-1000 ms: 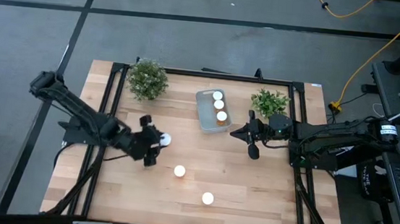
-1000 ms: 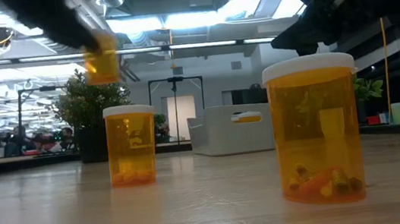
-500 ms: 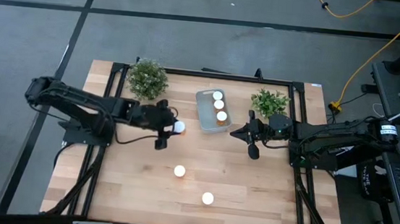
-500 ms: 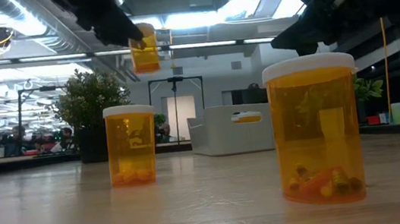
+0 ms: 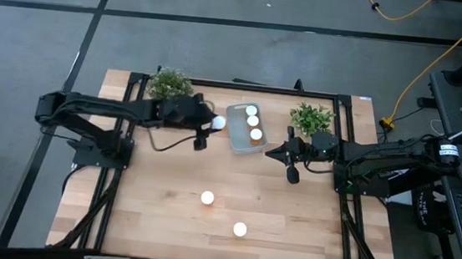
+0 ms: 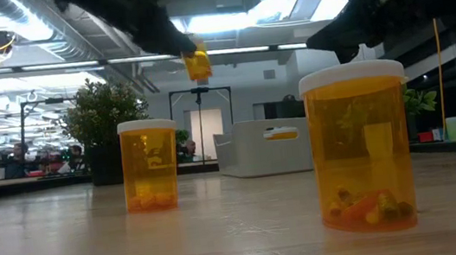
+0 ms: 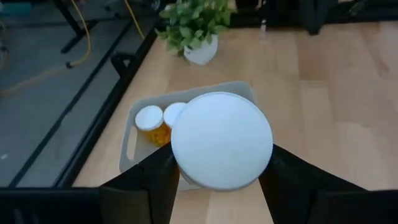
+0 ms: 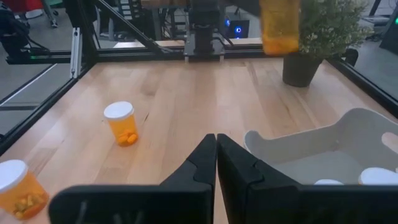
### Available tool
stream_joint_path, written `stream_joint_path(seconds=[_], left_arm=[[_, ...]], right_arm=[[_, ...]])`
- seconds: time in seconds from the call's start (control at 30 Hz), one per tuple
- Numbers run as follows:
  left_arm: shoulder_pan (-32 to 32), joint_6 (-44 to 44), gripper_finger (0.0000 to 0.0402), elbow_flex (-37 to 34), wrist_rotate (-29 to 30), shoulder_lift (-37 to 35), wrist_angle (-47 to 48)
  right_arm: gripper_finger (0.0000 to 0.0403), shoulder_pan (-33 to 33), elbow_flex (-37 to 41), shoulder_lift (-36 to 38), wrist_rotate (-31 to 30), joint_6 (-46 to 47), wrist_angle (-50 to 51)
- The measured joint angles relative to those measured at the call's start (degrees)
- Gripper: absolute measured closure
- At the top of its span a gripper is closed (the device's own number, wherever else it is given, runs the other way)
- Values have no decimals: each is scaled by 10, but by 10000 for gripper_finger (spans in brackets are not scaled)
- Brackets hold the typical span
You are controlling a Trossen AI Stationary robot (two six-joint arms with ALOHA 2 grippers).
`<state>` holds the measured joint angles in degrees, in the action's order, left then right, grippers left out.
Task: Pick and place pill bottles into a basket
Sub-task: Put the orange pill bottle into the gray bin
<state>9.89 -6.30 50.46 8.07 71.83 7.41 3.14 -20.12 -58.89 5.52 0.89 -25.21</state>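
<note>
On the bench: a wooden top holds everything here.
Bench (image 5: 165, 216): big, flat and bare near its front edge.
Left arm: it reaches in from the left edge toward the back middle.
Right arm: it waits by the right edge, beside a small plant (image 5: 311, 117).
Basket (image 5: 237, 138): pale tray near the back edge, in the middle. Three bottles stand in a row along its right side.
Left gripper (image 5: 211, 123): its fingers are partly apart and squeeze the held bottle (image 5: 217, 122) by its sides, up in the air just left of the basket.
Right gripper (image 5: 272, 153): its fingers are pressed together and hold nothing.
Loose bottles: one (image 5: 206, 198) stands in the middle of the bench, another (image 5: 240, 229) nearer the front edge.
How a bottle feels, I think: light, hard and smooth, so it may slip.
Best hold, I think: on the orange sides, just under the white cap.
</note>
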Motion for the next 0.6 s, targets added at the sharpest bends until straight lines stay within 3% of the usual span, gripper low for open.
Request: stream_joint_path(seconds=[0.43, 0.6], left_arm=[[73, -83, 210, 180, -39, 179, 66], [98, -91, 210, 202, -111, 216, 63]], right_arm=[[385, 0, 0, 0, 0, 0, 2], [385, 0, 0, 0, 0, 0, 5]])
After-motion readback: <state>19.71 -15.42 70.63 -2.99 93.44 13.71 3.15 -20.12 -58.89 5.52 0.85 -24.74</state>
